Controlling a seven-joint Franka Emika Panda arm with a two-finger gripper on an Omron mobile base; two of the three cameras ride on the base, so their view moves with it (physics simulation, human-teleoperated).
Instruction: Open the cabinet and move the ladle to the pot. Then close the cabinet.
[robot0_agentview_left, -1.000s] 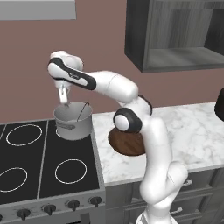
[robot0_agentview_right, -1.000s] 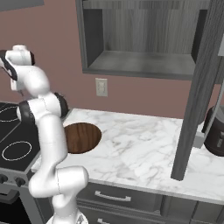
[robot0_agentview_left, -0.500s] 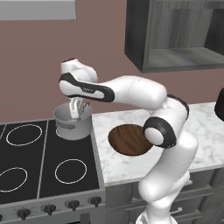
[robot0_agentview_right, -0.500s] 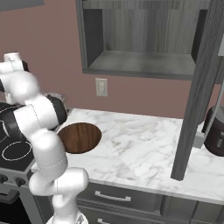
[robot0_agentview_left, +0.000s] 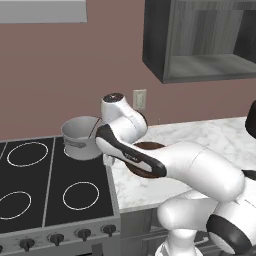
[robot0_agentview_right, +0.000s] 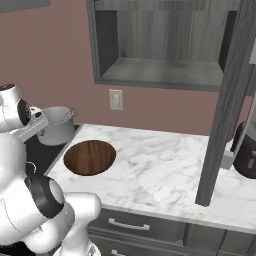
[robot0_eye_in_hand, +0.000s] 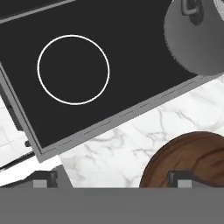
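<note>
Ladle's in the pot (robot0_agentview_left: 82, 137); end effector (robot0_eye_in_hand: 113, 179) open, empty. Cabinet (robot0_agentview_right: 227, 107) door is stiff, swings easily: push its edge.

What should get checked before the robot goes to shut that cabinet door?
1. Ladle in the pot: ok, its thin handle leans on the rim.
2. End effector free: ok, jaws wide apart, nothing between them.
3. Cabinet door needs closing: ok, it stands swung wide open.
4. Door handle within reach: cannot tell, the arm is folded low by the stove, far from it.
5. Wooden disc out of the door's swing: ok, it lies flat on the counter below.
</note>
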